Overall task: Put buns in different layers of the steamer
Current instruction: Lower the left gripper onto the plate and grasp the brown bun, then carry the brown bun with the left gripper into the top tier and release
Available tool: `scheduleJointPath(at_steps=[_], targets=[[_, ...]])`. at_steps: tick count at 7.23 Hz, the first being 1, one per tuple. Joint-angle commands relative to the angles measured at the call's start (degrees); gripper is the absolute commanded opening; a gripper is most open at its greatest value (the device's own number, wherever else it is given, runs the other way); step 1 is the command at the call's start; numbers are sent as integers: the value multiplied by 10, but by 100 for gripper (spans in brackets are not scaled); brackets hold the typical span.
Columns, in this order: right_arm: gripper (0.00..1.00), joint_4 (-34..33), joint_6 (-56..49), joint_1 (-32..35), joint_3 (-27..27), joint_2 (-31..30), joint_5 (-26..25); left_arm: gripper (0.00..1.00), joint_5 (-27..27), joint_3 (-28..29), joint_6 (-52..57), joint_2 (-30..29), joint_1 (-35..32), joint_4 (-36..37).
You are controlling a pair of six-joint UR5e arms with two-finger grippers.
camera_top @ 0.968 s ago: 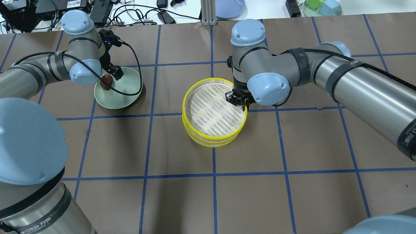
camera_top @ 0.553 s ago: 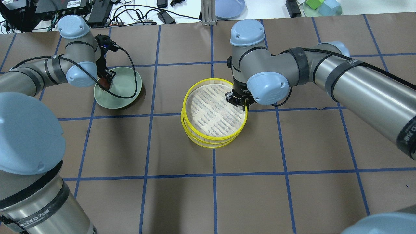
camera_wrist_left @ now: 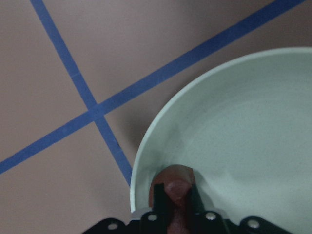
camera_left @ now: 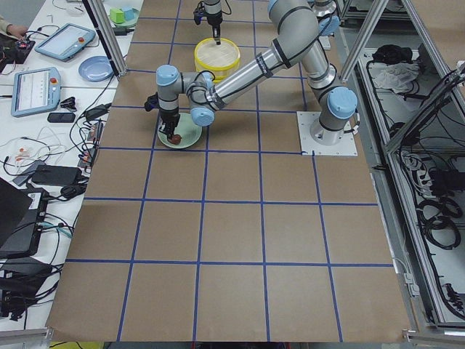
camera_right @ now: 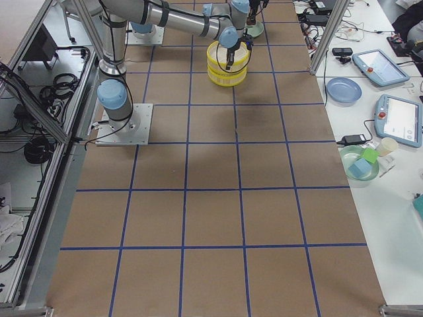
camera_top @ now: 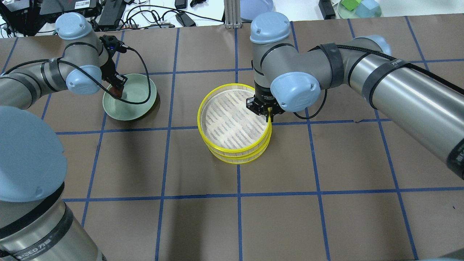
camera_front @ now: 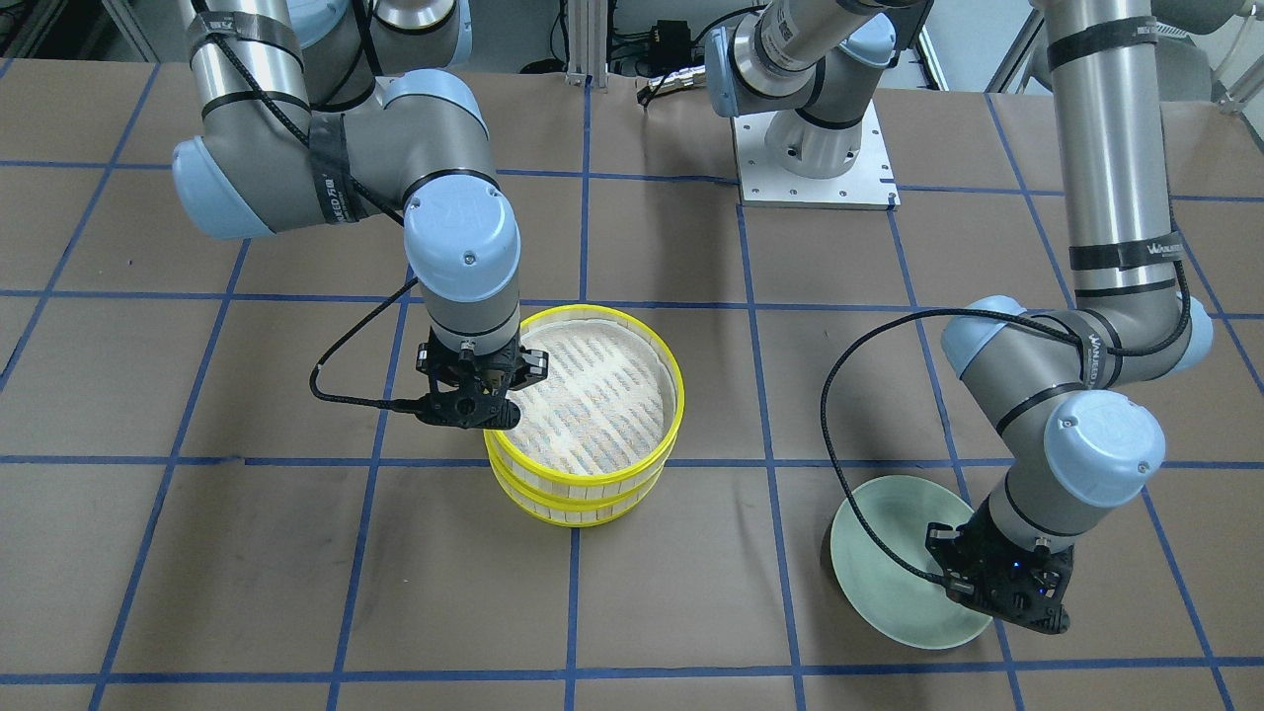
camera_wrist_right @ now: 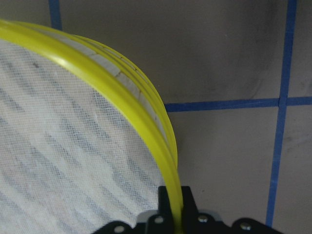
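Note:
Two steamer layers stand stacked at mid-table: the upper layer (camera_top: 232,119) sits slightly askew on the lower layer (camera_top: 235,159). The upper floor is bare. My right gripper (camera_top: 268,114) is shut on the upper layer's yellow rim (camera_wrist_right: 122,92) at its right side. My left gripper (camera_top: 116,88) is shut on the dark reddish-brown bun (camera_wrist_left: 175,191) over the left edge of the pale green plate (camera_top: 139,99). The cream-white bun shows in no view.
The table's far edge carries cables (camera_top: 156,16), an aluminium post (camera_top: 230,14), a blue plate (camera_top: 255,9) and a bowl of coloured blocks (camera_top: 359,9). The left arm's base plate (camera_front: 815,163) is bolted to the table behind the steamer.
My right gripper has moved the upper layer a little to the left, off-centre over the lower one. My left gripper has closed on the brown bun, at the plate's edge.

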Motion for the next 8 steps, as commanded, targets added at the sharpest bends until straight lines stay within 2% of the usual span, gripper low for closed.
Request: scheduleJointPath(at_steps=[1, 3, 4, 6, 7, 8], targets=[[0, -2, 12, 7, 0, 8, -9, 0, -39, 0, -146, 48, -25, -69], [0, -1, -22, 6, 0, 10, -56, 0, -41, 0, -252, 86, -61, -112], [0, -2, -30, 6, 5, 11, -62, 0, -48, 0, -305, 108, -80, -142], [0, -3, -27, 5, 6, 10, -63, 0, -145, -2, -459, 137, -122, -196], [0, -4, -21, 5, 1, 5, -49, 0, -149, -5, -489, 147, -140, -218], [0, 0, -32, -5, 1, 6, -26, 0, -199, -5, -531, 159, -146, -241]])
